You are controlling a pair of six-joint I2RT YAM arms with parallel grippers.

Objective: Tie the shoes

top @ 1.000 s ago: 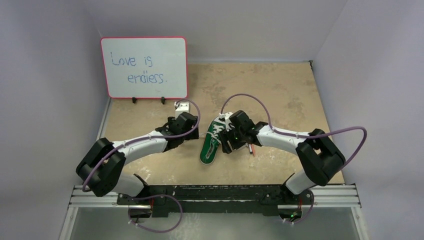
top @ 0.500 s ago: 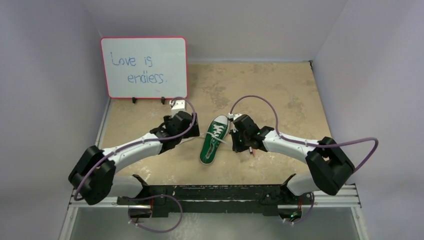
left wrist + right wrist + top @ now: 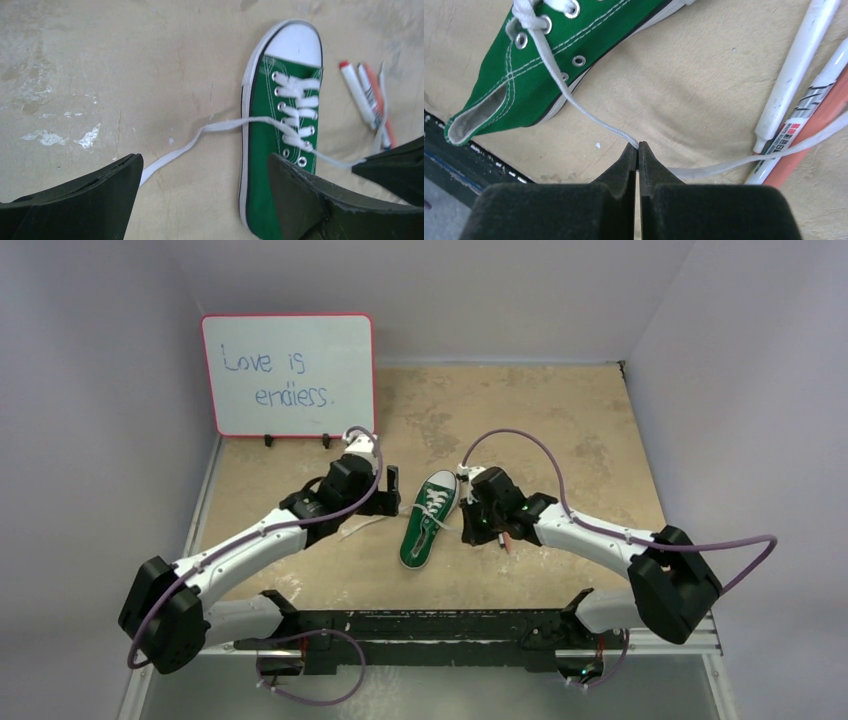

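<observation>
The sandy-beige, scuffed tabletop point(image 3: 560, 420) carries a red-framed whiteboard point(image 3: 288, 375) reading "Love is endless." standing at its far left corner. The black-and-white left arm point(image 3: 250, 545) stretches from the near edge diagonally toward the middle, wrist bent down, and the matching right arm point(image 3: 590, 535) reaches in low from the near right, so the two meet on either side of the shoe. The left tool point(image 3: 202, 167) hangs released above the tabletop with its fingers spread wide and holds nothing. The right tool point(image 3: 638, 150) is clenched, its fingertips pinched together on the right lace. The small green canvas low-top sneaker point(image 3: 428, 520), with white rubber toe cap and white sole edge, lies near the middle of the tabletop, heel toward the near edge and toe toward the far edge, angled a little right. It is untied. Its white left lace point(image 3: 200, 132) trails flat across the tabletop toward the left tool. The white right lace point(image 3: 574, 107) runs from the top eyelet into the right tool's tips. Thin red and white pens point(image 3: 367, 100) lie just right of the sneaker.
</observation>
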